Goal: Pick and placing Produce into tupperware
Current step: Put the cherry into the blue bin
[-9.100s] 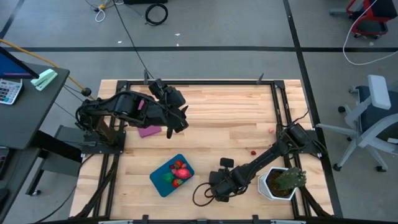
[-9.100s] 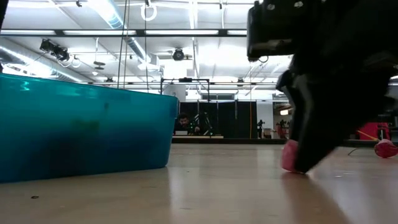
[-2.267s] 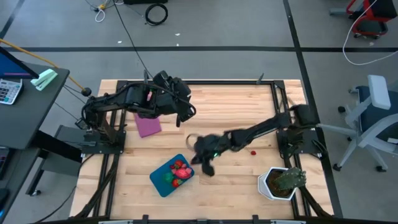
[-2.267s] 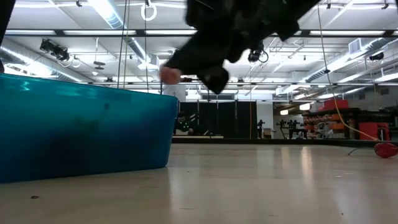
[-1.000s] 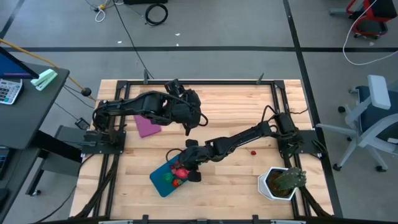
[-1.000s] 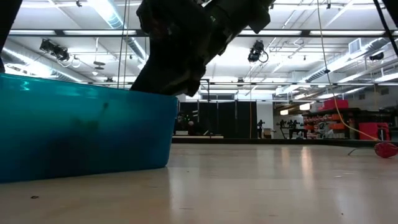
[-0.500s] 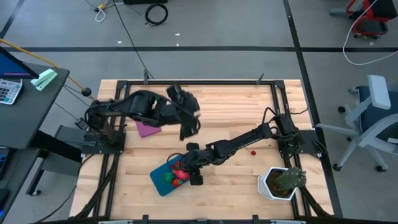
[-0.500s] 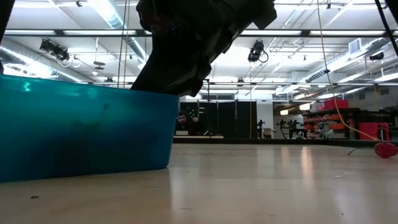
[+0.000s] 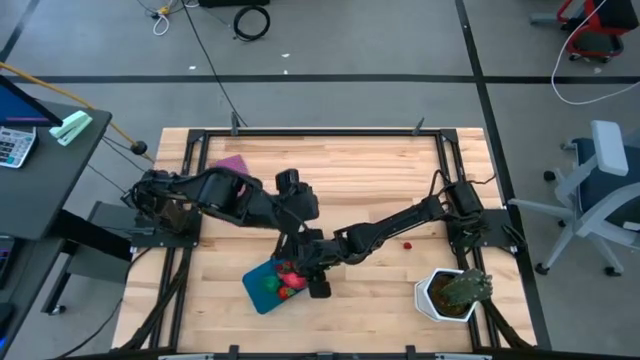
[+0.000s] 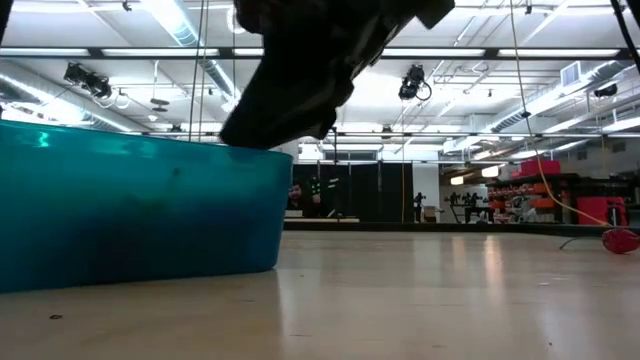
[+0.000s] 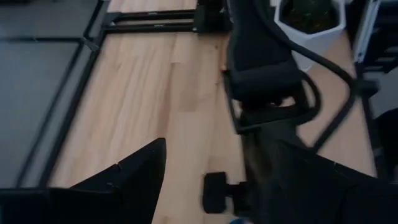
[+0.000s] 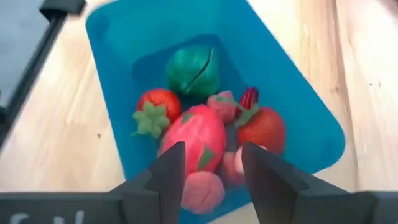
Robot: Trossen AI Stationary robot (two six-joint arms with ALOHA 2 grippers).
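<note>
Your right gripper hangs directly over the blue container, near the front edge of the table toward the left. Its two fingers stand apart with nothing between them; through the gap you see the produce lying below.

Inside the container, in the right wrist view: a green piece near the far end, a strawberry with a green leafy cap beside it, a large pink-red fruit in the middle, a red round piece with a green stem at its side, and a pale pink lump close under the fingers. All of it sits within the walls, bunched toward one end.

One small red piece lies alone on the bare wood, well right of the container.

Your left gripper reaches over the table's middle, just behind the container and close to the right arm's wrist. Its jaws are spread wide and hold nothing.

A purple flat rectangle lies near the back left corner. The potted plant stands at the front right corner.

From table height, the container wall fills the left, with the dark arm above its rim.
</note>
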